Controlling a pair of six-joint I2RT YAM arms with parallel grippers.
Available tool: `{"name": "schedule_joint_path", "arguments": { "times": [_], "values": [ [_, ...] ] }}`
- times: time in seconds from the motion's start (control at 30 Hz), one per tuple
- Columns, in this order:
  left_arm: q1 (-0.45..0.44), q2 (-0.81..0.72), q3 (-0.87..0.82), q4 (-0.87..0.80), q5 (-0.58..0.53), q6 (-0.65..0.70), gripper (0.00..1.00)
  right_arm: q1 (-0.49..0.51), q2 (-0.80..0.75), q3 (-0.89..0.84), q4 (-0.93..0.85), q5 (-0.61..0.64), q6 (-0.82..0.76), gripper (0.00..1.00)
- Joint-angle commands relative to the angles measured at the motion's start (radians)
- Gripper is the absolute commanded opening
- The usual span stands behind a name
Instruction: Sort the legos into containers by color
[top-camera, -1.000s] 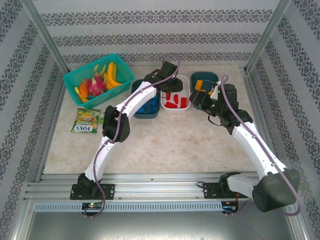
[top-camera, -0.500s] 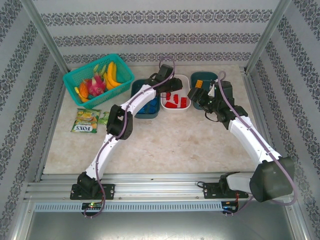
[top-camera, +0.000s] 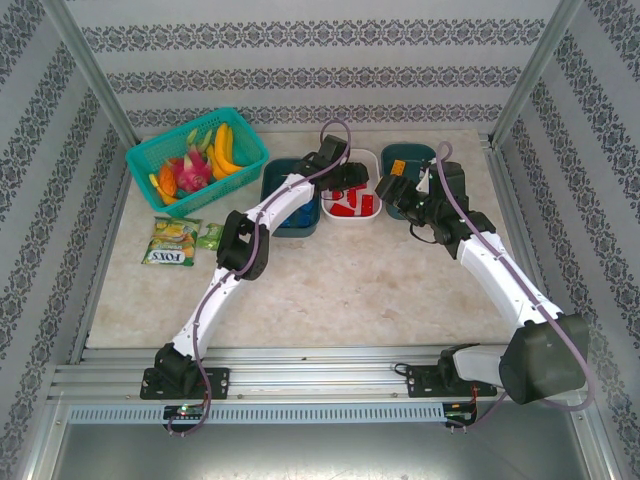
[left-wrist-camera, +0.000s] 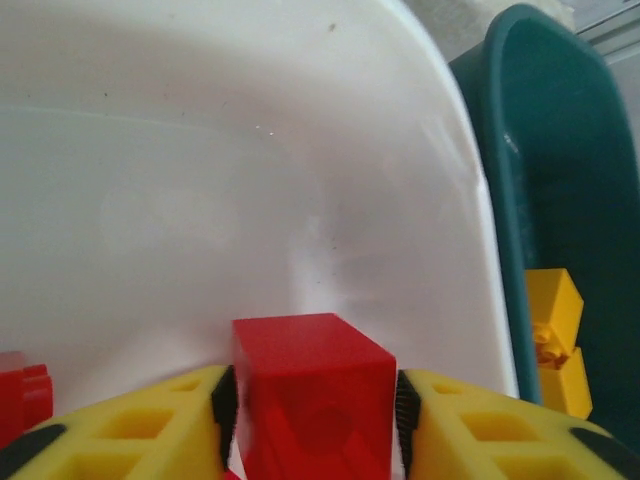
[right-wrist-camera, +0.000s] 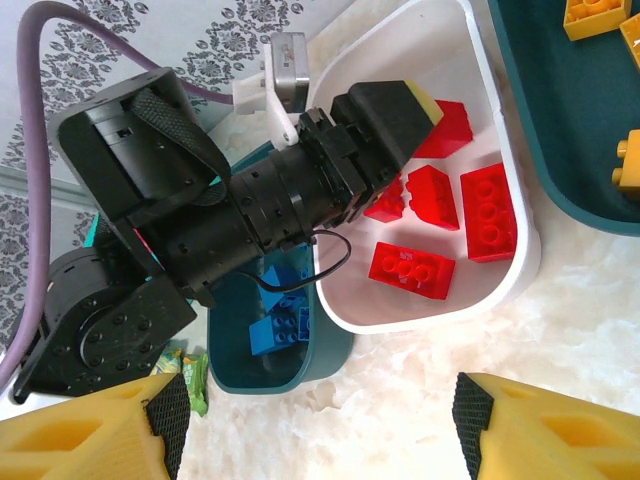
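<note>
Flanking a red brick (left-wrist-camera: 310, 385) narrowly over the white tray (left-wrist-camera: 150, 150), grip indeterminate, the left gripper (left-wrist-camera: 315, 425) may release it, if clinging, into that tray; right gripper (right-wrist-camera: 320, 430) gapes empty.

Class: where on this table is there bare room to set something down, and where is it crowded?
Free: table between left arm and right arm, before the white tray; also nearer than the snack packet. Crowded: far edge, with basket and trays.
</note>
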Motion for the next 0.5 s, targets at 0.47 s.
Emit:
{"name": "schedule_joint_path", "arguments": {
  "times": [0.47],
  "values": [
    [-0.016, -0.24, 0.013, -0.108, -0.035, -0.012, 0.63, -0.007, -0.094, 0.012, -0.126, 0.075, -0.182, 0.72]
  ]
}}
